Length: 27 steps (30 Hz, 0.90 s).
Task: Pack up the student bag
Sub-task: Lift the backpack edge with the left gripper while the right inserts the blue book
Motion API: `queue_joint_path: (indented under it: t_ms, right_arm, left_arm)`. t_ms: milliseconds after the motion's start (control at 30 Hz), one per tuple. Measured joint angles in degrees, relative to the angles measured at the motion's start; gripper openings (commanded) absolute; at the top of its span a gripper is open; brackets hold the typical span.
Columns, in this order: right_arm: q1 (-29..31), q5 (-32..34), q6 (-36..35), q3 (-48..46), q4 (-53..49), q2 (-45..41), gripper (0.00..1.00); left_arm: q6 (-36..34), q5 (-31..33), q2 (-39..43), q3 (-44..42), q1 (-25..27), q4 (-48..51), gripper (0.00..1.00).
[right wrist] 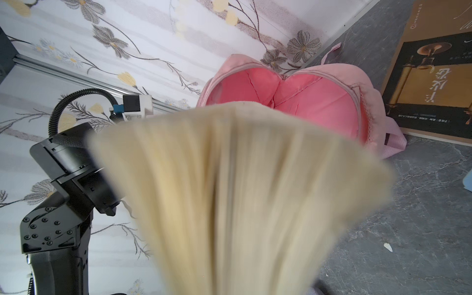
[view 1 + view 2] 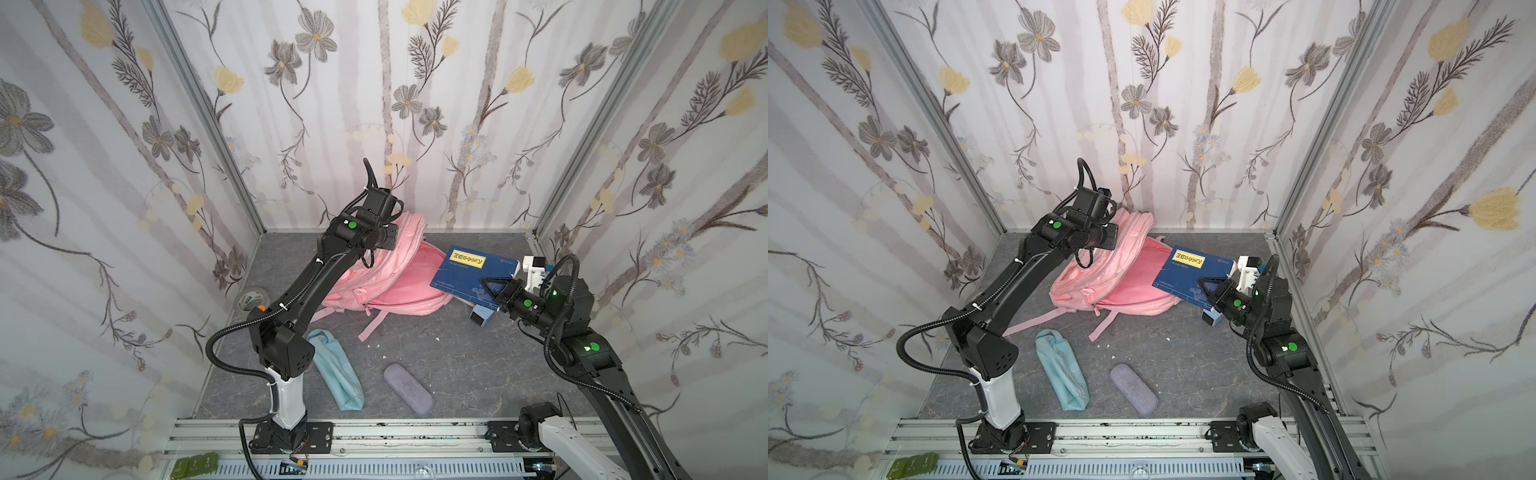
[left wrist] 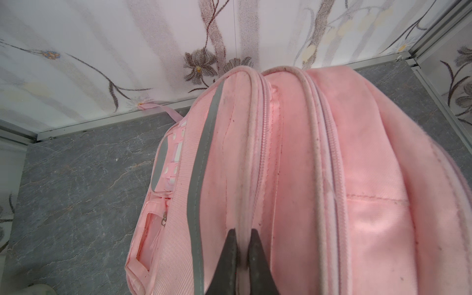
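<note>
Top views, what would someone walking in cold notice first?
The pink student bag lies slumped at the back, its mouth held up by the left pincer, which is shut on its rim. To its right, the right pincer grips a blue book tilted toward that opening. Nearer the front lie a teal pouch and a purple case.

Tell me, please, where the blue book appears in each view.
Top view: blue book right of centre, just right of the student bag.
Top view: blue book, same place.
Left wrist: not in it.
Right wrist: probably its blurred cream page edge, filling the middle.
Shared landmark: the student bag, in all four.
</note>
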<state>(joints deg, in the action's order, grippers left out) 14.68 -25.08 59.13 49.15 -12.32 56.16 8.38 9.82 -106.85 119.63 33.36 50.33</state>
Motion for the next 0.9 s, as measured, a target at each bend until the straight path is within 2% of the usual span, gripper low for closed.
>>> queue_joint_path:
  t_ms: [367, 700, 900]
  right_arm:
    - [4.0, 1.3, 4.6, -0.8, 11.3, 12.1, 0.00]
    - [6.6, 0.2, 6.9, 6.4, 18.0, 27.8, 0.00]
    - [9.8, 0.2, 8.9, 7.4, 20.7, 31.7, 0.00]
  left_arm:
    - [-0.9, -4.3, 5.2, -2.8, 0.0, -1.3, 0.00]
    - [-3.3, -7.6, 8.5, -3.6, -1.1, -2.2, 0.00]
    - [-3.1, -10.5, 10.1, -5.0, -1.2, -3.4, 0.00]
